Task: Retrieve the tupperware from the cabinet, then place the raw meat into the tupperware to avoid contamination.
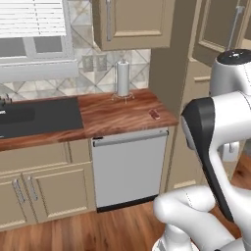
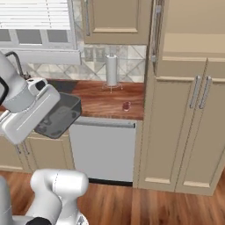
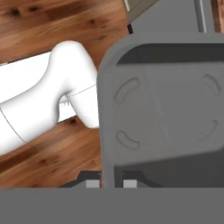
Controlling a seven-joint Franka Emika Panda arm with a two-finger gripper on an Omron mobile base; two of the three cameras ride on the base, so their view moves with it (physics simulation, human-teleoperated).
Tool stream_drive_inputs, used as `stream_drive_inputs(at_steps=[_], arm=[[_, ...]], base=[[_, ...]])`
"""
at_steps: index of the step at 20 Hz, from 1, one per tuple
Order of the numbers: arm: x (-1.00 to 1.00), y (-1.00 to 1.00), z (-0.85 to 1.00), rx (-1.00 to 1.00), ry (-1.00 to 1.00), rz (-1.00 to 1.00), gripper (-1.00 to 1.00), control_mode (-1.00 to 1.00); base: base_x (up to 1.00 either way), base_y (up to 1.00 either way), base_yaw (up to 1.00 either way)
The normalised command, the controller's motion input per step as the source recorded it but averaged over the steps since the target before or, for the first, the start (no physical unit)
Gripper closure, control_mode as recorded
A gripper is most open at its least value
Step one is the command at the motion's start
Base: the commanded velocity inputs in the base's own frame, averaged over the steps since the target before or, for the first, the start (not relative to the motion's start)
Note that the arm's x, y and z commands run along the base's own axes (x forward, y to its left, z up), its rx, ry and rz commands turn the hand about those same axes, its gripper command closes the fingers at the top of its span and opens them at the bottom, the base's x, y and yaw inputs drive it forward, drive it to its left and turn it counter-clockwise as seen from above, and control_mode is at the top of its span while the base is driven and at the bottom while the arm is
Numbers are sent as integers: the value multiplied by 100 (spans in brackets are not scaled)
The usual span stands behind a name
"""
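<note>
My gripper (image 3: 108, 183) is shut on the near rim of the tupperware (image 3: 162, 113), a dark grey rectangular container whose inside faces the hand camera. In the right base view the tupperware (image 2: 59, 115) hangs tilted in the air in front of the counter edge, left of the dishwasher. The raw meat (image 1: 155, 114) (image 2: 126, 106) is a small dark red chunk lying on the wooden counter near its right end, well apart from the container. The tall beige cabinet (image 2: 189, 110) (image 1: 196, 73) stands right of the counter, with an upper door (image 2: 156, 30) swung open.
A paper towel roll (image 1: 122, 78) (image 2: 112, 70) stands at the back of the counter. A dark sink (image 1: 29, 117) lies at the left. The dishwasher (image 1: 130, 166) (image 2: 103, 149) sits under the counter. A wall cabinet (image 1: 132, 22) hangs above.
</note>
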Motion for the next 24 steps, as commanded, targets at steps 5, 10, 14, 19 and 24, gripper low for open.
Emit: stream_drive_inputs(at_steps=[5, 10, 14, 19, 24], arm=[[0, 0, 0, 0, 0, 0, 100, 100], [0, 0, 0, 0, 0, 0, 100, 100], [0, 0, 0, 0, 0, 0, 100, 100], [0, 0, 0, 0, 0, 0, 100, 100], [0, 0, 0, 0, 0, 0, 100, 100]], base=[[13, 50, -5], [32, 32, 0], [48, 20, 0], [60, 14, 0], [62, 14, 0]])
